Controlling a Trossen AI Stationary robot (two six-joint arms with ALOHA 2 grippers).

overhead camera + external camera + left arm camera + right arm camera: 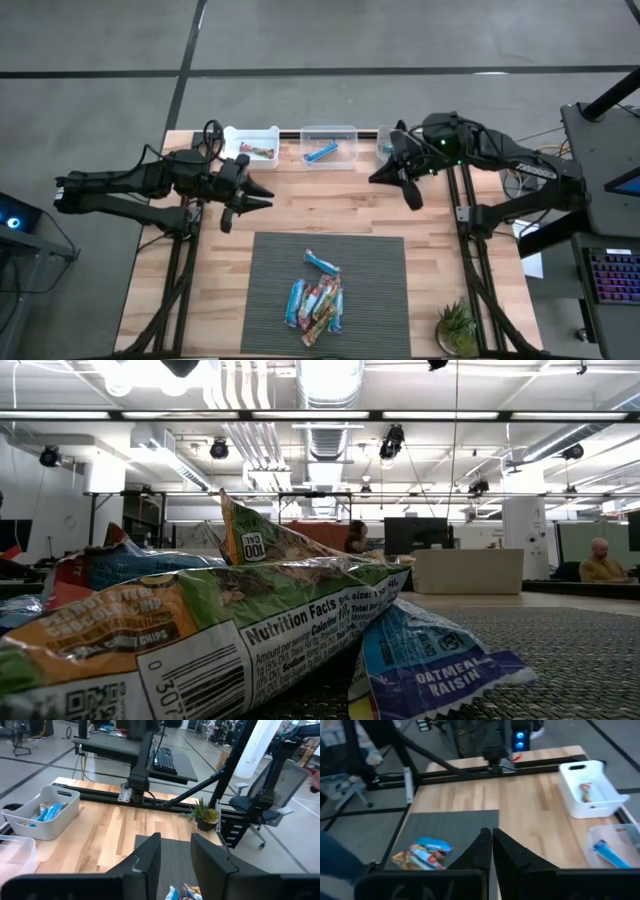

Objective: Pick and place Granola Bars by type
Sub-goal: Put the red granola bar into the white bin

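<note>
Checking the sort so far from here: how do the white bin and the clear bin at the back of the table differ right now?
The white bin is opaque; the clear bin is see-through. The white bin holds a multicoloured bar; the clear bin holds a blue bar. The white bin sits on the left arm's side, just behind the left tool; the clear bin sits nearer the table's middle. Both are small rectangular bins along the back edge, each with very little inside.
</note>
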